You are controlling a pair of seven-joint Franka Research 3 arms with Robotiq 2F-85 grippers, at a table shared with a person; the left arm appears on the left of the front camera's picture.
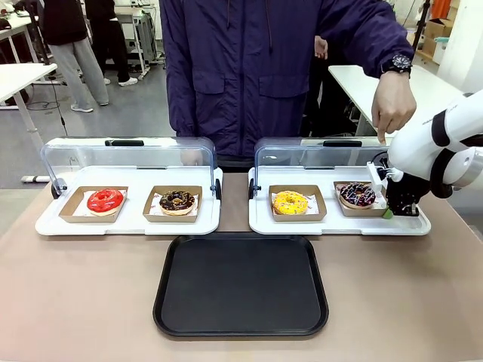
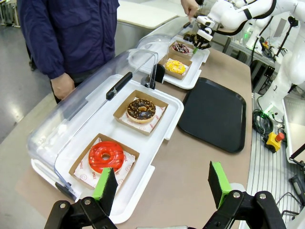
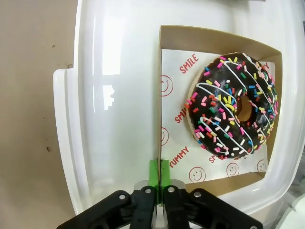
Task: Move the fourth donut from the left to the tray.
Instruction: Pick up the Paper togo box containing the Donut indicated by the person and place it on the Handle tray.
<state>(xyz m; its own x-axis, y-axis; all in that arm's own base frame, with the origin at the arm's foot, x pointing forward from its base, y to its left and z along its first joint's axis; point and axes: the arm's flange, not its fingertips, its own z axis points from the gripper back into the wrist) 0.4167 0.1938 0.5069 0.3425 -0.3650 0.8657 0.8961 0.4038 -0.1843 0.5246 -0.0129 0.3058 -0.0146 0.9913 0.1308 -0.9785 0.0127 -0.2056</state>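
Observation:
The fourth donut (image 1: 357, 194) (image 3: 233, 105), dark glazed with white drizzle and coloured sprinkles, lies in a brown cardboard holder (image 3: 214, 42) on the right white display tray (image 1: 339, 222). My right gripper (image 1: 398, 210) (image 3: 159, 174) is at the holder's outer side, its green pads pinched shut on the holder's thin wall. The black tray (image 1: 241, 285) (image 2: 214, 114) lies at the table's front middle. My left gripper (image 2: 162, 186) hangs open above the left display tray's near corner, holding nothing. In that view the fourth donut (image 2: 181, 47) and the right gripper (image 2: 198, 44) are far off.
A yellow donut (image 1: 290, 202) shares the right display tray. A red donut (image 1: 105, 200) and a crumb-topped chocolate donut (image 1: 176, 201) lie on the left display tray (image 1: 128, 222). Clear domed lids (image 1: 128, 154) stand open behind. A person's hand (image 1: 392, 105) points down beside my right arm.

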